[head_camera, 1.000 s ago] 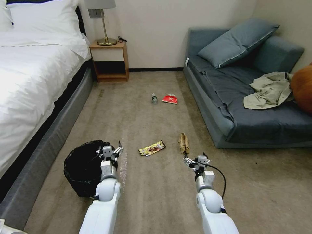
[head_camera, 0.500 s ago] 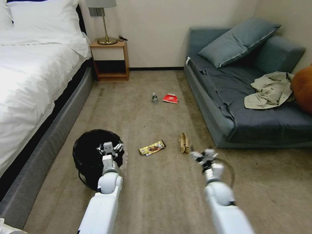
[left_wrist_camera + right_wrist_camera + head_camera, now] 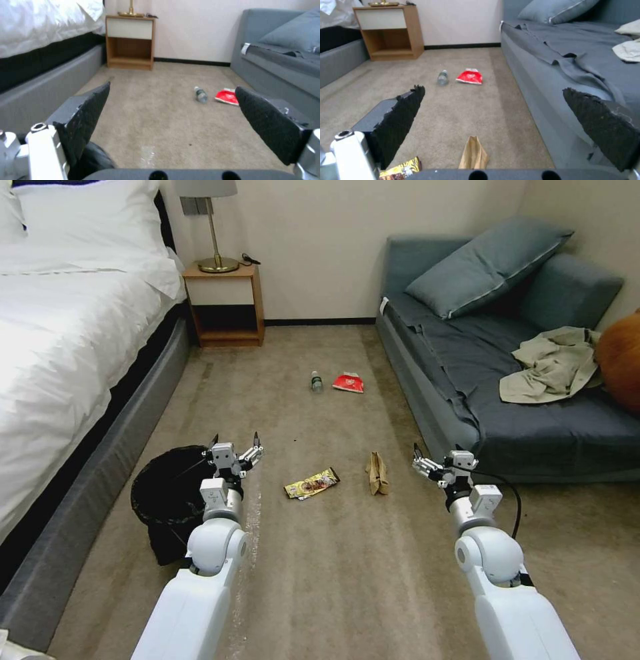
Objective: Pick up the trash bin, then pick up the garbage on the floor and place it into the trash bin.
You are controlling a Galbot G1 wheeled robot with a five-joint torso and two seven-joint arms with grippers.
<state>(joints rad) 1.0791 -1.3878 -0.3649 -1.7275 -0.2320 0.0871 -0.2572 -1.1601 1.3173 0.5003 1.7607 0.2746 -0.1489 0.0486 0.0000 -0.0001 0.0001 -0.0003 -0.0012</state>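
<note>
Carpet (image 3: 320, 553) lies open between bed (image 3: 67, 353) and sofa (image 3: 507, 400); left gripper (image 3: 235, 442) spread wide beside bin (image 3: 167, 493), right gripper (image 3: 437, 459) wide near bag (image 3: 377, 473).

Both arms have risen and reached forward, the left gripper (image 3: 235, 444) now past the trash bin (image 3: 163, 493).

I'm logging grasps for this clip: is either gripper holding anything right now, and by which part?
Nothing is gripped, but the trash bin hangs from the left arm. The left gripper hangs open beside the trash bin; the right gripper is open above the carpet near the paper bag.
</note>
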